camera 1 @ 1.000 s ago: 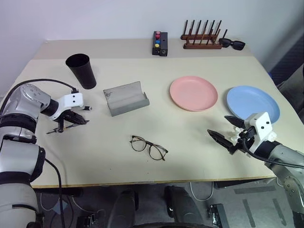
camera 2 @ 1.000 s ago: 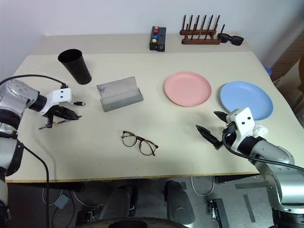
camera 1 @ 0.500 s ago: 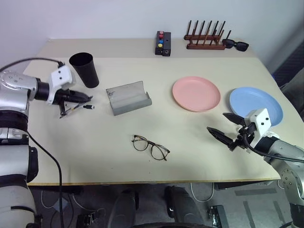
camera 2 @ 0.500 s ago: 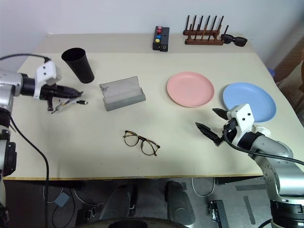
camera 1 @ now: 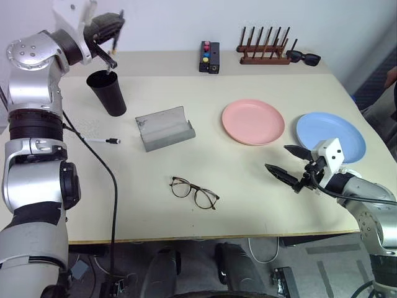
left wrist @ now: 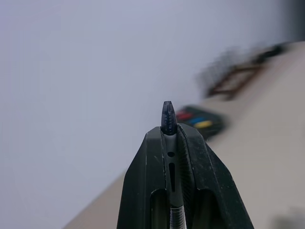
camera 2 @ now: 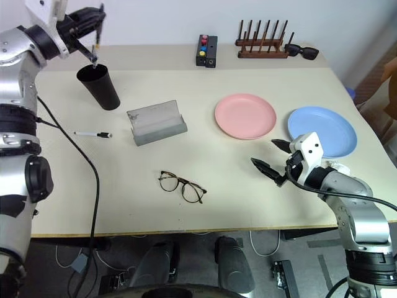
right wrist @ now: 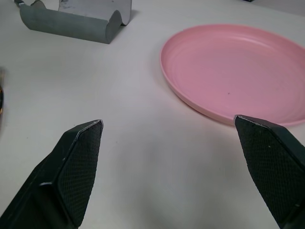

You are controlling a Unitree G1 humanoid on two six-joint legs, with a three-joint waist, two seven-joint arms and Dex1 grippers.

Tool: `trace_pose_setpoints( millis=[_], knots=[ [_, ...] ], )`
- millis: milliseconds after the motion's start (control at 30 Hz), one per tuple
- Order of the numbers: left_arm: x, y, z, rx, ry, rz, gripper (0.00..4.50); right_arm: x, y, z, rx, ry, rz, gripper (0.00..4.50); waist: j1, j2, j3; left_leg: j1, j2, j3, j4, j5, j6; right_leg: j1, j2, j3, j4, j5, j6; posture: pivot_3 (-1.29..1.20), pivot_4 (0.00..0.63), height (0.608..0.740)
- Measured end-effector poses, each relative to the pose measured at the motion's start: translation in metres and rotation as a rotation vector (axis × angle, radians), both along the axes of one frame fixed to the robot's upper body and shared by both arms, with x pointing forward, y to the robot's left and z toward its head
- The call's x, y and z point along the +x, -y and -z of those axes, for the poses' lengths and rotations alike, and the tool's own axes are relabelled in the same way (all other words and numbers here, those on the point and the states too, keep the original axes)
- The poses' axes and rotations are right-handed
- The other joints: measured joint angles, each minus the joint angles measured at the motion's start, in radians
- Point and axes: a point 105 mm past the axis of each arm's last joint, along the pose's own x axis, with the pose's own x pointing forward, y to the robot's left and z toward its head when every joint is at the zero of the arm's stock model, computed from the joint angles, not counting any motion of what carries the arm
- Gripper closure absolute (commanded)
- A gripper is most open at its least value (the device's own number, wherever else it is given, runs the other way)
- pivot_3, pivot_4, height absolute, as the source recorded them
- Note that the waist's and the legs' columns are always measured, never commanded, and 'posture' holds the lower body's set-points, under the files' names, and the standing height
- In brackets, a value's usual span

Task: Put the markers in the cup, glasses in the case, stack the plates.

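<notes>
- The left tool (camera 2: 93,28) is hanging raised above the cup (camera 2: 98,85), its fingers pressed together and pinching the dark grey marker (left wrist: 169,143), which is pointing down at the cup's open mouth.
- The white marker (camera 1: 102,141) is lying flat on the bench (camera 1: 124,198), well apart from the cup and to the left of the case (camera 1: 164,128); that is making two markers, one held and one down.
- The case is sitting open near the middle of the bench, with the glasses (camera 1: 194,192) lying unfolded in front of it, apart from it.
- Two plates are resting side by side, not touching: the pink plate (camera 1: 253,121) and the blue plate (camera 1: 329,132).
- The right tool (camera 1: 289,169) is hovering with its fingers spread wide and gripping nothing, just in front of the blue plate.
- Along the far edge are standing one button box (camera 1: 209,56), one wooden peg rack (camera 1: 263,48) and one pair of sunglasses (camera 1: 303,58).
</notes>
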Motion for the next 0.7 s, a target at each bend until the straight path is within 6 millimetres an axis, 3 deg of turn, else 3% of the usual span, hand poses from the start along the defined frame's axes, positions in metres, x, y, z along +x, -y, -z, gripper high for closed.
trace_pose_setpoints(
  millis=[200,400,567,633,700],
  knots=[
    [0.013,-0.037,0.013,-0.162,0.055,-0.248,4.48,-0.002,0.0,0.002,0.002,-0.001,0.0,0.0,0.002,0.0,0.0,0.0,-0.001,0.0,0.0,0.0,0.0,0.0,-0.001,0.0,0.0,0.0,0.0,0.0,0.15,0.735],
    [0.02,-0.04,0.03,-0.248,0.053,-0.296,4.48,-0.001,-0.007,-0.004,0.036,0.015,-0.014,0.0,0.003,-0.001,0.0,-0.001,-0.002,0.0,0.0,0.0,0.0,0.0,-0.002,0.0,0.0,0.0,0.001,0.0,0.15,0.735],
    [0.023,-0.034,0.037,-0.286,0.063,-0.298,4.48,-0.001,-0.042,-0.051,0.16,0.114,-0.138,0.0,-0.003,-0.001,0.0,0.0,-0.001,-0.001,0.0,0.0,0.0,0.0,-0.001,0.0,0.002,0.0,0.001,0.0,0.15,0.735],
    [0.024,-0.034,0.041,-0.295,0.063,-0.306,4.48,-0.006,-0.069,-0.075,0.218,0.18,-0.229,0.0,-0.004,-0.001,0.0,0.0,-0.001,-0.001,0.0,0.0,0.0,-0.001,-0.001,0.0,0.003,0.0,0.001,0.0,0.15,0.735],
    [0.025,-0.034,0.044,-0.301,0.063,-0.316,4.48,-0.009,-0.093,-0.083,0.245,0.203,-0.298,0.0,-0.002,-0.001,0.0,0.0,-0.001,-0.002,0.0,0.0,0.0,-0.001,-0.001,-0.001,0.003,0.0,0.001,0.0,0.15,0.735]
  ],
)
